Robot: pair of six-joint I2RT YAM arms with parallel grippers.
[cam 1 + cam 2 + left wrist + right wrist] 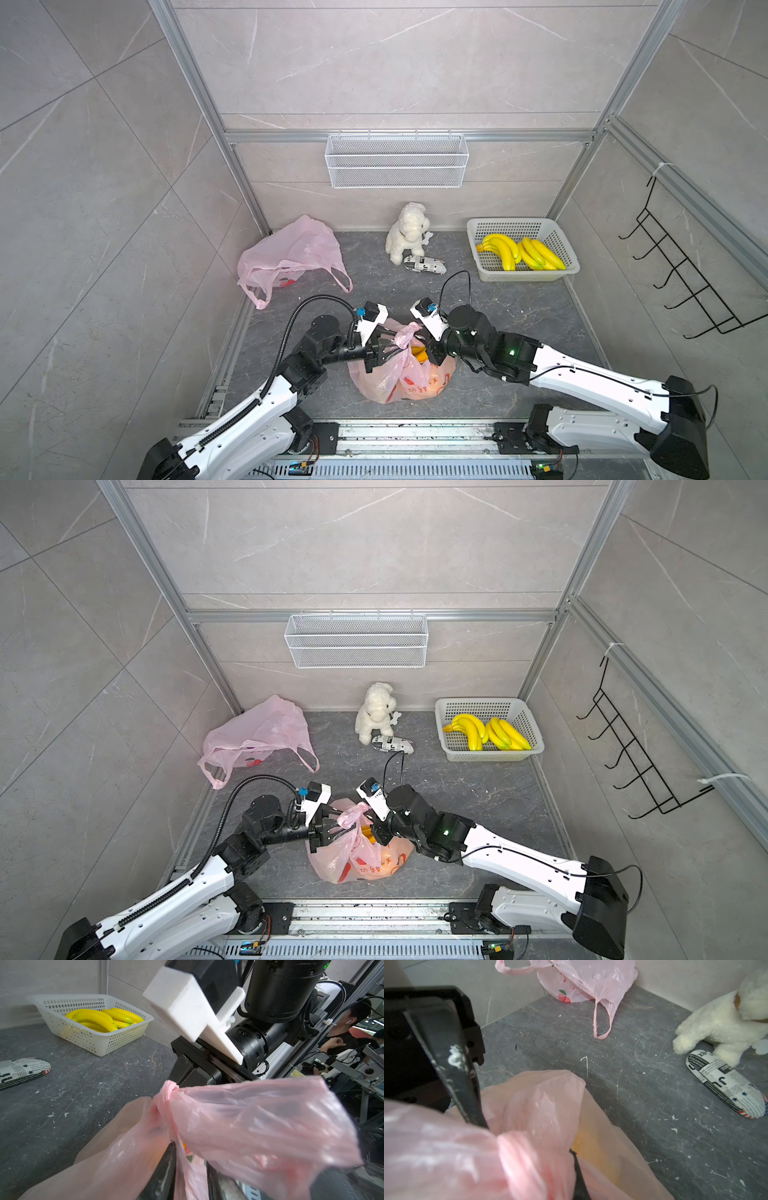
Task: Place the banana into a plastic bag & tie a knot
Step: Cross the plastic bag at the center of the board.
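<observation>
A dark grey stone-look tabletop [519,332] sits inside an aluminium frame with pale marbled walls. A white wire shelf [397,160] hangs on the back wall and a black hook rack [673,266] on the right one. At the middle of the tabletop's front edge stands the plastic bag [399,382], pink and translucent. The banana [419,355] is inside it, showing yellow through the film just below the bag's neck. The handles are gathered into a knot [166,1095] at the top. The left gripper [386,347] sits against the left side of the neck, its jaws partly apart with a loose strand of bag film between them in the left wrist view. The right gripper [424,338] meets the knot from the right, its jaws fully closed, pinching the twisted end of the handle. In the back left corner lies a spare pink bag [291,253], slack and open. A white plush dog [407,232] sits at the middle of the back edge with a newspaper-print pouch [424,264] at its feet. In the back right corner a white perforated basket [471,232] holds two bunches of bananas [519,251].
</observation>
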